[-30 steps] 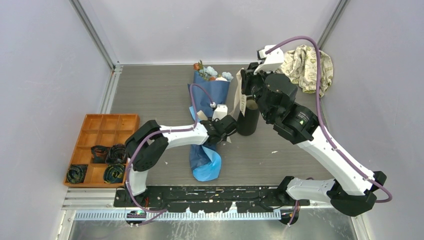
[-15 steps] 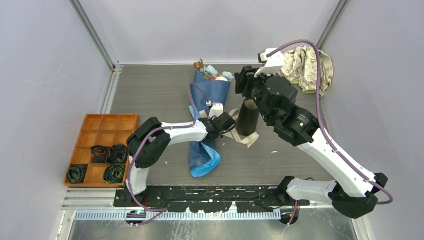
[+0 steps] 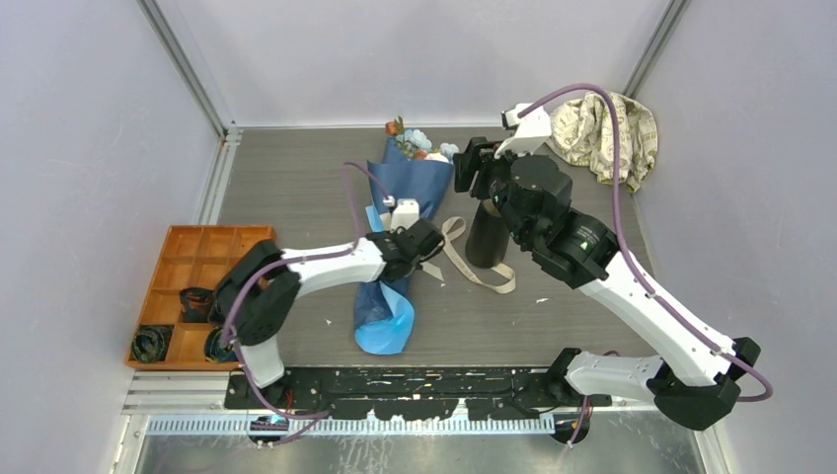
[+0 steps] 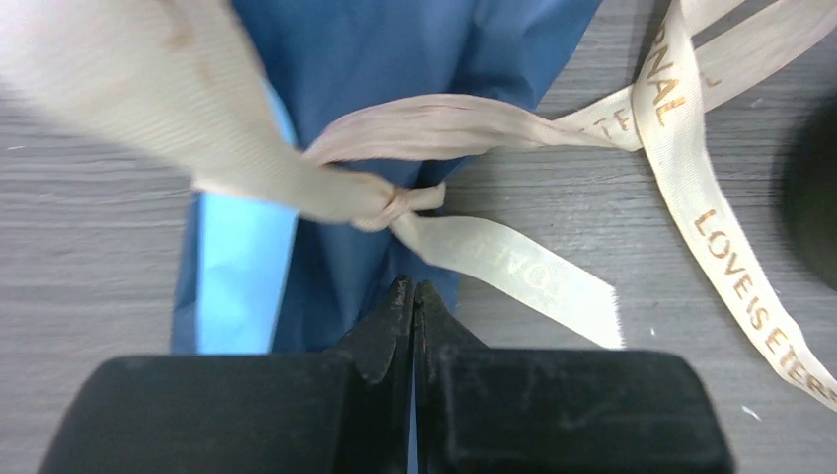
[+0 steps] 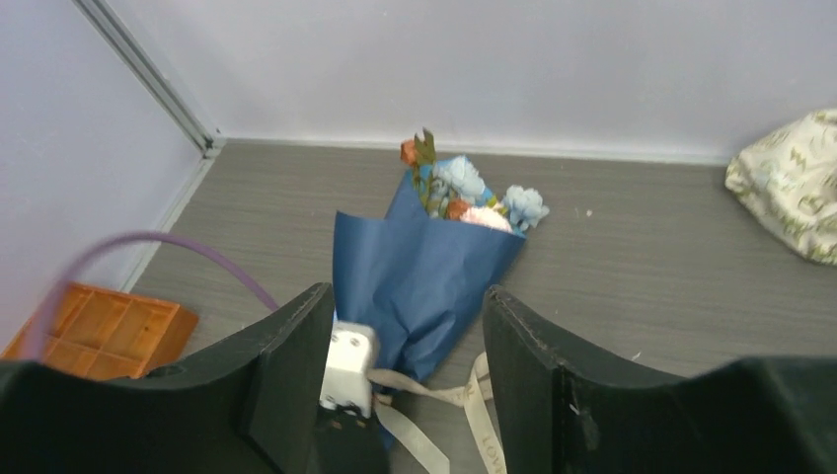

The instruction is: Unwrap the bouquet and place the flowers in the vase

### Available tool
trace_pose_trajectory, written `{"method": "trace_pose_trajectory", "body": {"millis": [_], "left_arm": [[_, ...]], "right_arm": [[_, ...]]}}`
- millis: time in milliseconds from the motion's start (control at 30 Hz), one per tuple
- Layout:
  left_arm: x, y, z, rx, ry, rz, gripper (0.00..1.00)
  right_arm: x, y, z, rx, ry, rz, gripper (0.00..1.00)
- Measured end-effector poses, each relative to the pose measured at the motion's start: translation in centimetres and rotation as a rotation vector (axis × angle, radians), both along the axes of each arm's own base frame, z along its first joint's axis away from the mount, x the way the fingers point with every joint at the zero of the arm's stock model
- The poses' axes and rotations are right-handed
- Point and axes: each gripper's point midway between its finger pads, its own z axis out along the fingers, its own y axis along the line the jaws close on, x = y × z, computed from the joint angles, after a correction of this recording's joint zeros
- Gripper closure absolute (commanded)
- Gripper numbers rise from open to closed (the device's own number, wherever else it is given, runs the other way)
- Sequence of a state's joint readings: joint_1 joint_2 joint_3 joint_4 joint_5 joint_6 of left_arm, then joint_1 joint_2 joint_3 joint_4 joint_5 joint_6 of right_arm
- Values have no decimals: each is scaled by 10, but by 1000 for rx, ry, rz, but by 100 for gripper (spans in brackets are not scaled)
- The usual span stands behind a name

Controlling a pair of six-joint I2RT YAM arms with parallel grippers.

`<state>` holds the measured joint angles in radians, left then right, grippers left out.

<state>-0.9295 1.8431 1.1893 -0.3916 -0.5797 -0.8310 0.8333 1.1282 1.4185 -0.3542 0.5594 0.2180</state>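
The bouquet (image 3: 410, 188) lies on the table in its dark blue paper (image 4: 395, 59), narrow end toward me. The flowers (image 3: 417, 141) poke out at the far end (image 5: 464, 188). Its beige ribbon (image 4: 681, 168) is still knotted round the cone, and the loose tails trail on the table (image 3: 474, 265). My left gripper (image 3: 432, 252) is shut, tips together on the paper just below the knot (image 4: 413, 288). Nothing shows between them. The black vase (image 3: 487, 242) stands upright to the right of the bouquet. Above it my right gripper (image 3: 464, 168) hangs open and empty (image 5: 405, 296).
A beige patterned cloth (image 3: 602, 123) lies bunched in the far right corner. An orange compartment tray (image 3: 217, 252) with dark coiled items sits at the left edge. Walls close in the table on three sides.
My right gripper opened and let go of the ribbon, which dropped onto the table. My left gripper shut and moved left, and the bouquet's near end shifted left with it.
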Motion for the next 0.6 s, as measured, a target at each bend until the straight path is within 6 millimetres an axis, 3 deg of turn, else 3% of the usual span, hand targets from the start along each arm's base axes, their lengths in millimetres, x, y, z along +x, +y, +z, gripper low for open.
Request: {"method": "trace_pose_trajectory", "body": {"millis": [267, 433, 600], "left_arm": [[-17, 37, 88, -147, -135, 35, 99], [-31, 82, 140, -191, -252, 115, 97], [-37, 115, 170, -195, -334, 188, 97]], "right_arm": [[-5, 19, -78, -19, 175, 58, 46], [-11, 40, -119, -14, 290, 135, 51], [-21, 76, -187, -61, 459, 225, 52]]}}
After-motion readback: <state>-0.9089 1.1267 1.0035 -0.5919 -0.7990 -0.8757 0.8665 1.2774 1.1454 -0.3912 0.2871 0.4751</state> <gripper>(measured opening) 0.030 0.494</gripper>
